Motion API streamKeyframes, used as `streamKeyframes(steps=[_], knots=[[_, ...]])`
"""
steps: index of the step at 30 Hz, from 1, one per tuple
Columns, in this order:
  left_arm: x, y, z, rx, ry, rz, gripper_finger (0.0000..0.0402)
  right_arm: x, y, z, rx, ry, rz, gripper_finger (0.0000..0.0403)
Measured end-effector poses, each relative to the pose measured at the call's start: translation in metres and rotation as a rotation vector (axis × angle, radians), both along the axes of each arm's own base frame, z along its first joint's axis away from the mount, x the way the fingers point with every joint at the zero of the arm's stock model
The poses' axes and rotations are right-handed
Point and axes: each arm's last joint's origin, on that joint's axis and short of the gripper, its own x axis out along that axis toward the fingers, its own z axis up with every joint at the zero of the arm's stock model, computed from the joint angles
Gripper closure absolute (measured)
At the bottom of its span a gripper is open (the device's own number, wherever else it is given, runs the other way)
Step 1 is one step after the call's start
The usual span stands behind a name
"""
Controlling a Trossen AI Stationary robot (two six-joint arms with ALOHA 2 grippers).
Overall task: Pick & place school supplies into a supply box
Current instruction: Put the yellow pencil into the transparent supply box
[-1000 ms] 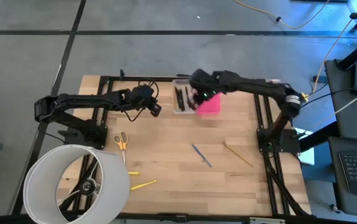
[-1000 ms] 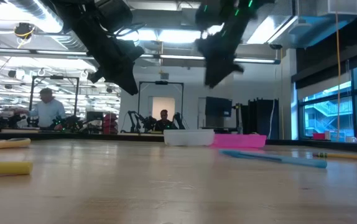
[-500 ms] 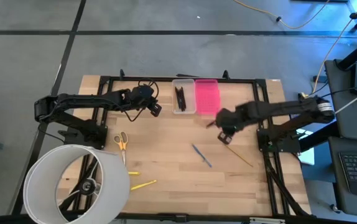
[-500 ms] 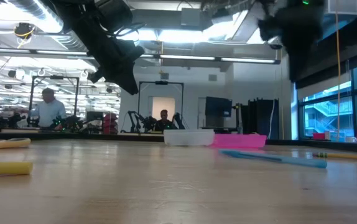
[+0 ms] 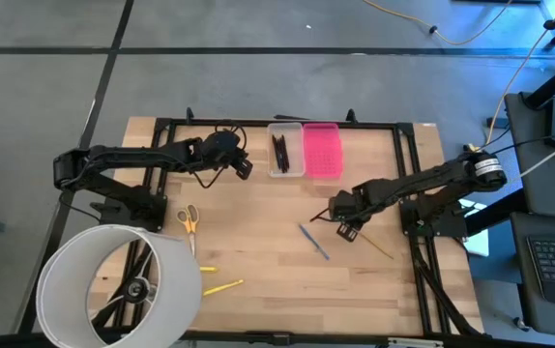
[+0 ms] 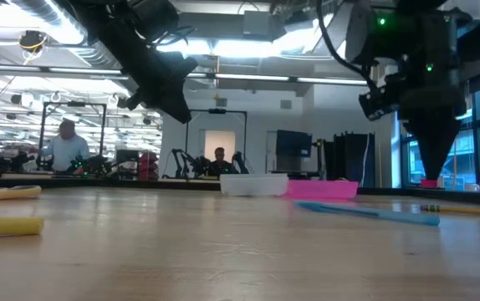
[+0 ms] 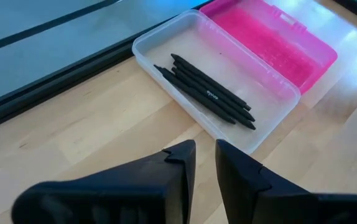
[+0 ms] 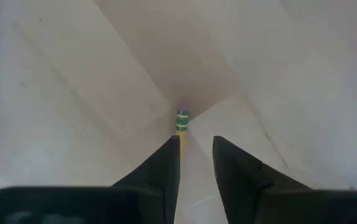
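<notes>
Two grippers show in the high view. The right gripper [image 5: 346,220] is low over the table at the near end of the pencil [image 5: 374,243], with the blue pen [image 5: 313,242] near it. The left gripper [image 5: 240,167] waits just beside the box [image 5: 284,171], whose pink lid [image 5: 322,151] lies open next to the clear tray. Scissors [image 5: 189,219] and two yellow markers [image 5: 222,287] lie well apart from both, by the white hoop [image 5: 123,285]. In the low view, the right gripper points straight down, its tips close to the wood; I cannot tell there whether they touch it. In the left wrist view, the left fingers [image 7: 172,177] stand a narrow gap apart, holding nothing, with black pens [image 7: 206,93] already in the tray ahead. In the right wrist view, the right fingers [image 8: 163,171] are slightly apart and not clamped. The pencil's green-banded end pokes out just past the tips, lying against the inner edge of one finger and not centred in the gap. The risk, as I judge it, is a grip on the very end. Closing off-centre could push the pencil sideways so it rolls or slips free. Even if caught, a long pencil held by its tip may swing down and catch the tray wall on the way to the box.
</notes>
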Motion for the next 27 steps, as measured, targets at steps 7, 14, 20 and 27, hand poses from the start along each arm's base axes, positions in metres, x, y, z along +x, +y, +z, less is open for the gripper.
streamKeyframes(steps=[7,14,20,27], knots=[[0.0001,-0.0002,0.0000,-0.002,0.000,-0.002,0.0343,0.0033,0.0007,-0.0073,0.010,0.023,-0.001,0.0303],[0.0001,-0.0002,0.0000,-0.002,0.000,-0.003,0.0347,0.0073,0.0017,-0.0071,0.031,-0.017,-0.023,0.0287],[0.0000,-0.0001,0.0000,-0.002,0.000,-0.002,0.0343,0.0074,0.0016,-0.0071,0.029,-0.019,0.002,0.0234],[0.0000,-0.0001,0.0000,-0.001,0.000,-0.003,0.0346,0.0077,0.0017,-0.0071,0.030,-0.022,-0.001,0.0213]])
